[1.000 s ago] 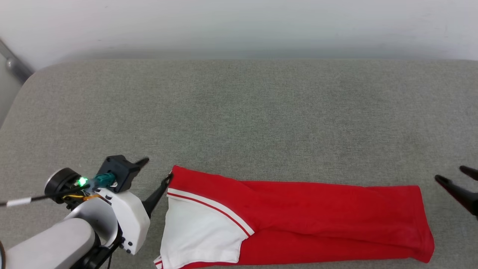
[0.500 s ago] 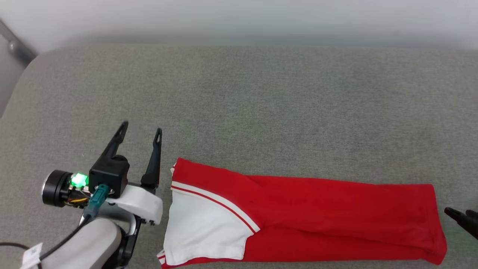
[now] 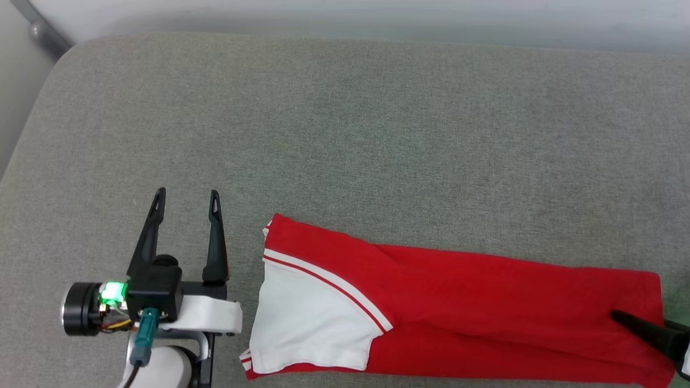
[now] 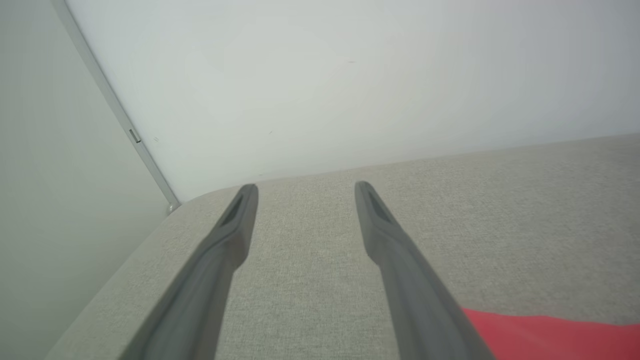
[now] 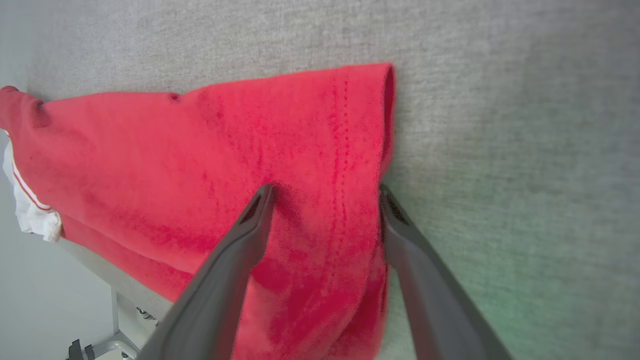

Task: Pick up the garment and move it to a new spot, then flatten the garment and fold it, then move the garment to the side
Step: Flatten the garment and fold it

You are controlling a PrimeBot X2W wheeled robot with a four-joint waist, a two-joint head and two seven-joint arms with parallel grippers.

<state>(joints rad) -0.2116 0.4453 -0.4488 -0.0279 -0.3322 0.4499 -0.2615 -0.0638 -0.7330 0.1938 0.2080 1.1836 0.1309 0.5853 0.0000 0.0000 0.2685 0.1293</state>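
Straddling the garment (image 5: 200, 140) hem, the right gripper (image 5: 324, 192) is spread, the left gripper (image 3: 187, 194) open above bare table; one layer alone may be pinched.

Light: bright, even, diffuse.
Shadows: thin, soft, along the garment (image 5: 200, 140) hem.
Colour cast: green glow on grey fabric (image 5: 525, 300), near right.
Focus: left tool (image 4: 305, 186) and right tool (image 5: 325, 188) blurred near wrist lenses.
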